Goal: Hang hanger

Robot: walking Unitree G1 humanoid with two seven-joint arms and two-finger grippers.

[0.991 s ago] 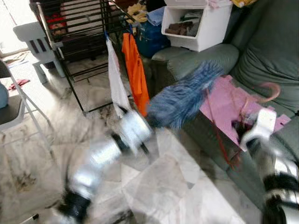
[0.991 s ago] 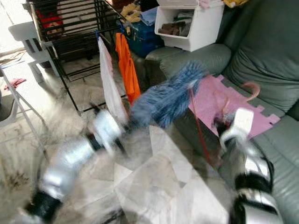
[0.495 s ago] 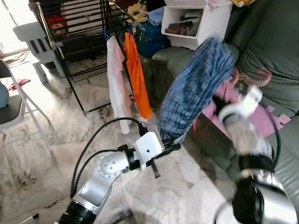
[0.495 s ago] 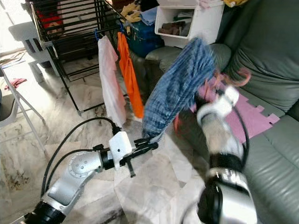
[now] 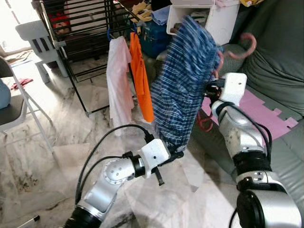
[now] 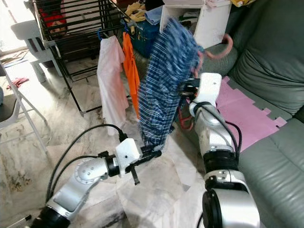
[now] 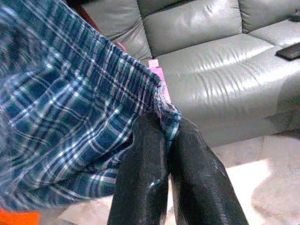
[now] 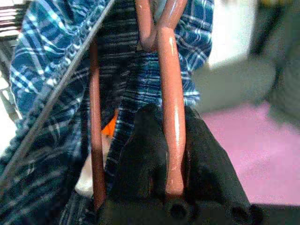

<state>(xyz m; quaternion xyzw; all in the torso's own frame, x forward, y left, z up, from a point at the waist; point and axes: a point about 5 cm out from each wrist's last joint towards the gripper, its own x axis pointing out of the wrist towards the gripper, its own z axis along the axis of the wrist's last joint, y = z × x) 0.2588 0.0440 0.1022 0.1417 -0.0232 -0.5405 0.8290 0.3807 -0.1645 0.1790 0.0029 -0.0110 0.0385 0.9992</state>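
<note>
A blue plaid garment (image 5: 183,85) hangs on a salmon-pink hanger (image 8: 171,93), whose hook (image 5: 244,45) curls up beside the sofa. My right gripper (image 5: 211,88) is shut on the hanger's wire below the hook and holds it at chest height. My left gripper (image 5: 176,154) is lower, shut on the garment's waistband, which is pinched between its black fingers (image 7: 140,178). The black drying rack (image 5: 80,28) stands behind, to the left of the garment.
A white garment (image 5: 118,80) and an orange garment (image 5: 141,76) hang on the rack's near rail. A grey sofa (image 5: 275,57) with a pink mat (image 5: 256,109) is on the right, and a white bin (image 5: 209,19) behind it. A folding chair (image 5: 14,109) stands at the left on the marble floor.
My right arm has lifted the hanger and garment from over the sofa up and leftward toward the rack. My left gripper kept hold of the waistband and moved down slightly.
</note>
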